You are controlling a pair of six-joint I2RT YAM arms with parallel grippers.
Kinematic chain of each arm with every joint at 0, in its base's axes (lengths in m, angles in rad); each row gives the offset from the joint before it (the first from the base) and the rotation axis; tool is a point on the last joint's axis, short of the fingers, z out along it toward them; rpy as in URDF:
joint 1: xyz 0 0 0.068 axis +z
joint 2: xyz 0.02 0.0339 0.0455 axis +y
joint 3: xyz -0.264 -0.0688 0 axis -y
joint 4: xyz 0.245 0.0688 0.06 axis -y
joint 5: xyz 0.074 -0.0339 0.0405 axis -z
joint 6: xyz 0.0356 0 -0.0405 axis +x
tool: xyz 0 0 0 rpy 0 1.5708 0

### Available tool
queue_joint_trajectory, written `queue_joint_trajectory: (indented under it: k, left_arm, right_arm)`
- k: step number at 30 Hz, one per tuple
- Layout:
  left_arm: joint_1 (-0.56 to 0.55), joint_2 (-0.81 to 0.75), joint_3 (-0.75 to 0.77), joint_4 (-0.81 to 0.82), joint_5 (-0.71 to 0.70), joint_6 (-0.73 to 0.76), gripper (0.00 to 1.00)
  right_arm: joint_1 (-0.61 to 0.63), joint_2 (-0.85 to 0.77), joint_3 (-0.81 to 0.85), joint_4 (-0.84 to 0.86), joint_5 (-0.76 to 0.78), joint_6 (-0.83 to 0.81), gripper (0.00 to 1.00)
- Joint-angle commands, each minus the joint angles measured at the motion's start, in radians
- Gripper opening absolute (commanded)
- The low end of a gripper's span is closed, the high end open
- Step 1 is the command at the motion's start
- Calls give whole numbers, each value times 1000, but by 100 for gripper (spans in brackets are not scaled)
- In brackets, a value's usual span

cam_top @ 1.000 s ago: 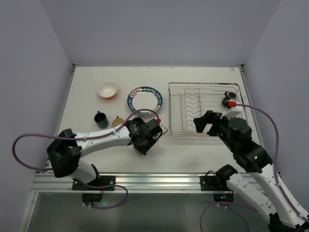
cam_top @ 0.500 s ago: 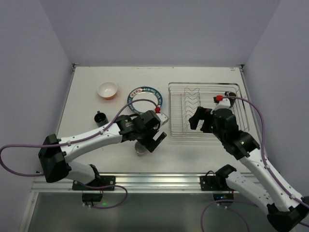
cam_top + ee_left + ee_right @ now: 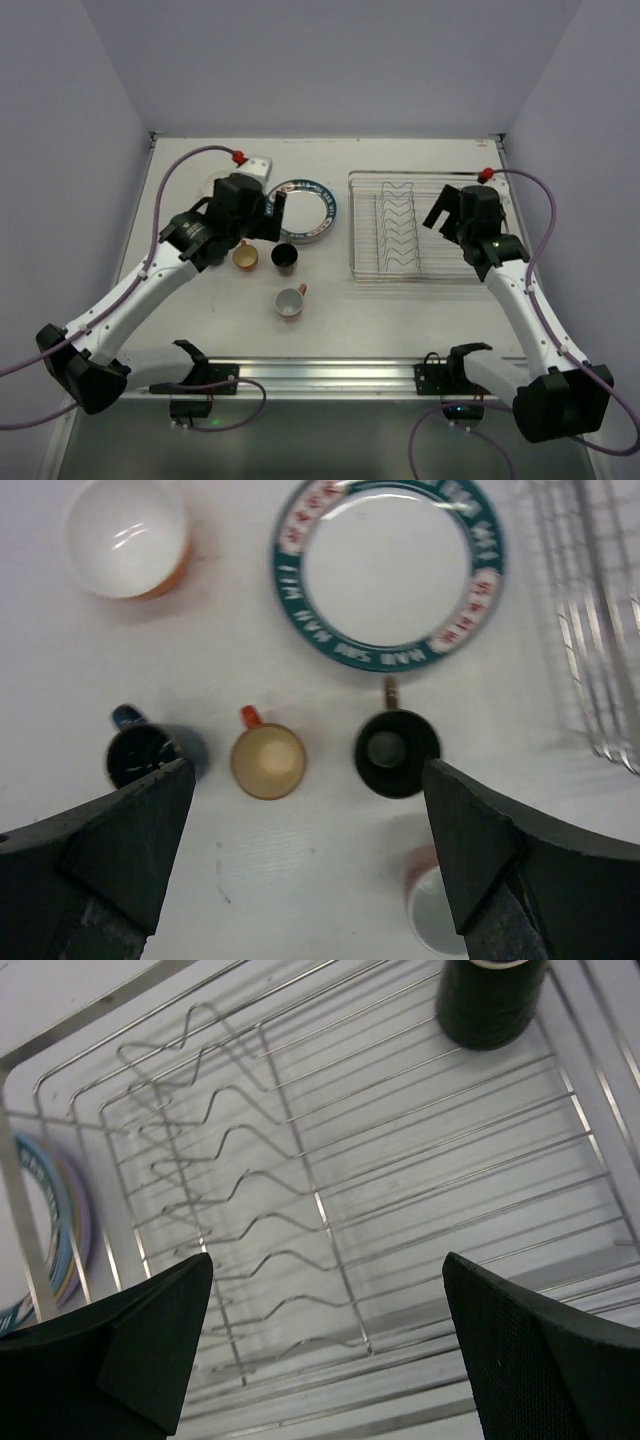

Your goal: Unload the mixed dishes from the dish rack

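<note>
Table [image 3: 400, 320], contents by position. Dish rack [image 3: 351, 230]: right half of the table. Zigzag dividers [image 3: 230, 1190]: inside the rack, left of its centre. Rack mug [image 3: 490, 1000]: upright in the rack, right of the dividers, towards the far side. Stack of plates [image 3: 300, 205]: on the table just left of the rack. Bowl [image 3: 127, 535]: left of the stack, apart from it. Row of three in front of these: left mug [image 3: 145, 757] before the bowl, middle mug [image 3: 268, 762] beside it, right mug [image 3: 396, 752] just before the stack. Near mug [image 3: 291, 302]: alone, before the right mug.
</note>
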State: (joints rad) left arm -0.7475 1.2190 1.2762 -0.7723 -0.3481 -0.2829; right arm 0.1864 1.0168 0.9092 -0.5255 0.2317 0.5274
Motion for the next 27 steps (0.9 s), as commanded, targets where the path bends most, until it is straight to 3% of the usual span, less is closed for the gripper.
queue_joint_trajectory:
  k: [1, 3, 6, 9, 15, 27]
  left_arm:
    - [223, -128, -81, 102, -149, -51, 100]
    - [381, -168, -98, 117, -132, -78, 100]
    - [454, -216, -121, 131, -83, -67, 100]
    - [453, -281, -135, 78, -92, -79, 100]
    - [453, -538, -405, 200, -84, -74, 100]
    - [418, -549, -452, 235, 58, -67, 100]
  right_arm:
    - [-51, 84, 37, 118, 176, -7, 99]
    - [-76, 121, 22, 179, 225, -9, 99]
    - [-145, 202, 14, 323, 175, -32, 99]
    - [-227, 334, 101, 384, 108, -53, 99]
    - [-298, 607, 353, 254, 129, -136, 99]
    - [-363, 873, 557, 137, 44, -179, 95]
